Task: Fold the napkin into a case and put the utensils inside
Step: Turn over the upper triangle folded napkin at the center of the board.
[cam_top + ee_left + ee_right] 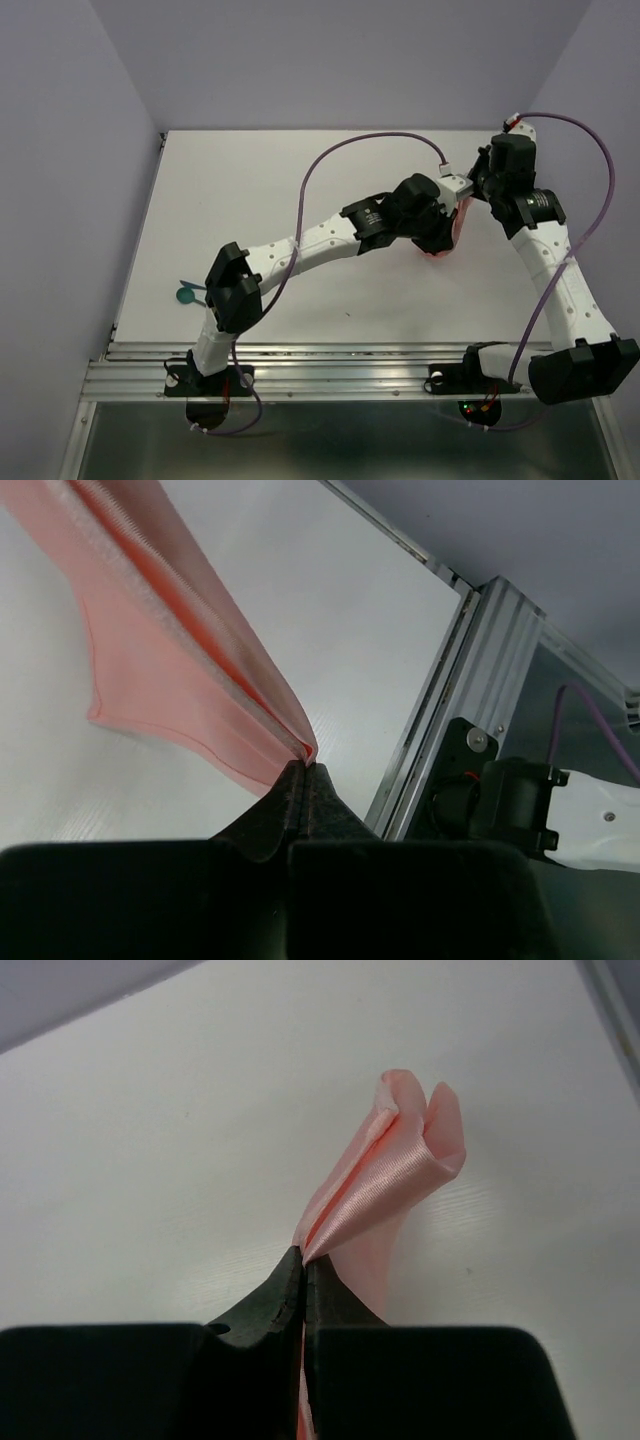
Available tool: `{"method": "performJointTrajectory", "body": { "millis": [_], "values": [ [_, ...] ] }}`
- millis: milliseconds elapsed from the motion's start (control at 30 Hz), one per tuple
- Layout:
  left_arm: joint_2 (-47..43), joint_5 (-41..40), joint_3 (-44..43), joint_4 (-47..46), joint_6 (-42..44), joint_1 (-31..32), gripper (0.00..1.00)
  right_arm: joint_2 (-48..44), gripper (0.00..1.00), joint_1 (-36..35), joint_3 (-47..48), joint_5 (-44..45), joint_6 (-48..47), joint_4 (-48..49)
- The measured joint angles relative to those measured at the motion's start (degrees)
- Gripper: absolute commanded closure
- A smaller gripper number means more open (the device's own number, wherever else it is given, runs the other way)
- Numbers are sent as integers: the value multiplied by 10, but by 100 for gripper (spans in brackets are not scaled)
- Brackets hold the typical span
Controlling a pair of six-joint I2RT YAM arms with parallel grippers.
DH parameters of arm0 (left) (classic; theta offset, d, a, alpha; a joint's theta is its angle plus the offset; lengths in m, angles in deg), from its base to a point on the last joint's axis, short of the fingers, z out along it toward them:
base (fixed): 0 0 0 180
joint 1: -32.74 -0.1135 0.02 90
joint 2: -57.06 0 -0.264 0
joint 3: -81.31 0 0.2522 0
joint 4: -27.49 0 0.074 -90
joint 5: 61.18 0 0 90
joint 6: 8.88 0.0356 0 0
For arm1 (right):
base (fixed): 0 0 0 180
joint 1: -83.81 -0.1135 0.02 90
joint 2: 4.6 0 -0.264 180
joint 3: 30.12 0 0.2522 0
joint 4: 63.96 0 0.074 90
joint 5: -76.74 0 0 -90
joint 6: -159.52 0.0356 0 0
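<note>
My left tool [303, 765] is pinched fully together on the napkin [180, 680], gripping a bunched edge at its very tips. From there the salmon cloth runs up and to the left in layered folds. I cannot tell whether its lower flap touches the tabletop [330, 610].

My right tool [303, 1257] is likewise clamped tight on the same cloth, which rises beyond its tips into a glossy rolled curl.

Only the wrist views show these grips. From overhead the two tools meet close together, and my arms cover nearly all the cloth, leaving a pink sliver beside the left wrist.

The overhead view alone shows the teal utensils [187, 292]. They lie well back from both tools, near my left arm's base and partly hidden by it. One round end shows; I cannot count them.
</note>
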Motion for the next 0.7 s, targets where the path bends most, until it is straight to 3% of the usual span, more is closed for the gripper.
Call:
{"method": "performJointTrajectory", "body": {
  "millis": [300,500,700],
  "values": [
    [32,50,-54,-29,-22,8,100,-3,99,9,118,92,-61,-119],
    [101,84,-166,-42,-41,21,100,27,99,10,199,133,-86,-169],
    [125,114,-192,-49,-56,24,100,30,99,17,211,167,-105,-203]
  ]
}}
